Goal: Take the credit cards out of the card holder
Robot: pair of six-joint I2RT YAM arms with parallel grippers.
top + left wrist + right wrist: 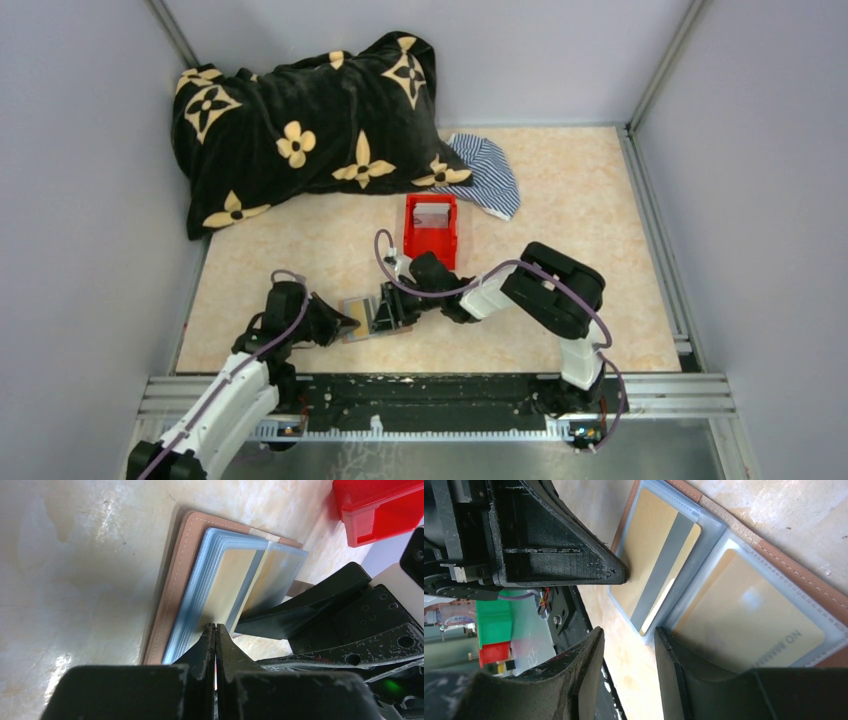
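The brown card holder [358, 330] lies open on the table between my grippers, its grey-blue pocket leaves fanned [175, 570]. My left gripper [215, 627] is shut on the near edge of a tan credit card [235, 575] with a grey stripe [649, 545], still in its leaf, which lies flat. My right gripper [629, 632] is open; one of its fingers [684, 670] rests on the other leaf, over a second tan card [744, 625]. In the top view the left gripper [350, 322] and right gripper [398, 305] meet at the holder.
A red plastic bin [431, 228] stands just behind the holder, with a pale card-like thing inside. A black pillow with tan flowers [310, 120] and a striped cloth [485, 170] lie at the back. Metal rails border the table.
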